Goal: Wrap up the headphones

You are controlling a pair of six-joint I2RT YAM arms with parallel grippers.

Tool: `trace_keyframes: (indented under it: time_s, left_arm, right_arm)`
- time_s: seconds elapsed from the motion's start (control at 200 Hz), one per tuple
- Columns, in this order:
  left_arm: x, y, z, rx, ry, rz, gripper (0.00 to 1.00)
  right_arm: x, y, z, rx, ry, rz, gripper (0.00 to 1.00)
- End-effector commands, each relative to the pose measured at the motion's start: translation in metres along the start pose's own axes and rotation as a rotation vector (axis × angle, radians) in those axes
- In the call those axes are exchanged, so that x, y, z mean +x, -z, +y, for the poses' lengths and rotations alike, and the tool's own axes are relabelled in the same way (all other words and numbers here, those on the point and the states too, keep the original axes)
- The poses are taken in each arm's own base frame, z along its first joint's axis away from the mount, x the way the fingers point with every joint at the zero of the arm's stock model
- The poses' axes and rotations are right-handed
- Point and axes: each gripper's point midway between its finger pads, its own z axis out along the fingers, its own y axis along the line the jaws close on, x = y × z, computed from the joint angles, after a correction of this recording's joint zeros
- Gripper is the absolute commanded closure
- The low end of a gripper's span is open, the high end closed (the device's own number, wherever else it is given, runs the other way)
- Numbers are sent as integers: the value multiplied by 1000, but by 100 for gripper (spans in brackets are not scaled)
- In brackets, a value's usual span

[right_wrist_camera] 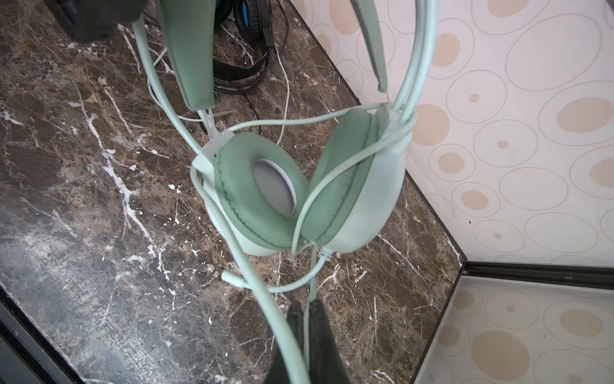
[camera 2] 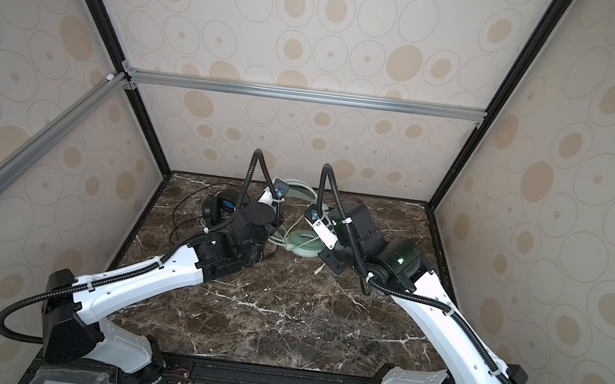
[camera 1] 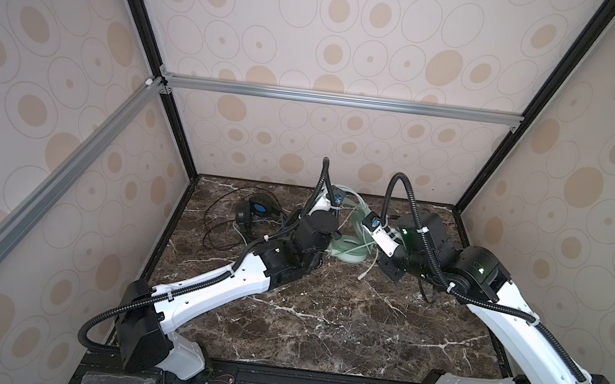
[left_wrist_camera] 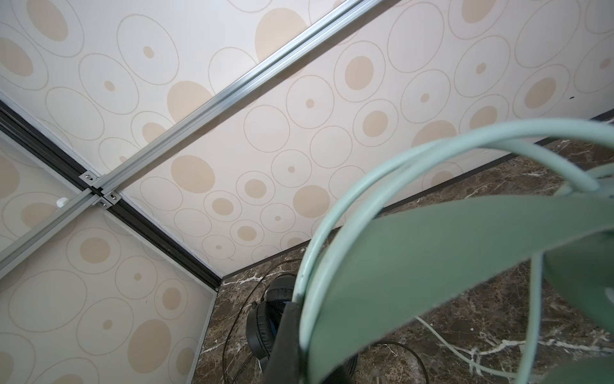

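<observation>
Soft, even light fills every view, casting faint shadows on the marble table (camera 1: 321, 322); a grey sheen washes it off to one side of the blurred right fingers (right_wrist_camera: 320, 335). Both top views look slightly soft. Against the left fingers (left_wrist_camera: 282, 342), the mint-green headset (left_wrist_camera: 432, 266) blurs heavily.

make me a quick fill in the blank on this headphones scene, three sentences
1. The right end effector is shut on the pale ___ of the mint-green headphones.
2. The other headset, lying untouched on the table, is ___ with a blue inner band.
3. In all, ___ headsets are in view.

Missing words: cord; black; two
</observation>
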Motion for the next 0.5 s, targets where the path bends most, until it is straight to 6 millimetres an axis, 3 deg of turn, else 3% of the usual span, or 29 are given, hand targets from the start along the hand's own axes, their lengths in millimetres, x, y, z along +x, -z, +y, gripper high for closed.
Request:
trace_keyframes:
  time_s: [0.0,0.255,0.495]
  left_arm:
    - [-17,11,21,0,49,-27,100]
    - [-14,12,-17,203,36,-5,100]
    - [-7,23,-28,317,79,9,100]
  right_arm:
    - [-10,14,-16,71,11,-40,96]
    - [-43,19,-41,175,-31,-125,87]
    - [-62,13,-56,238,-23,-138,87]
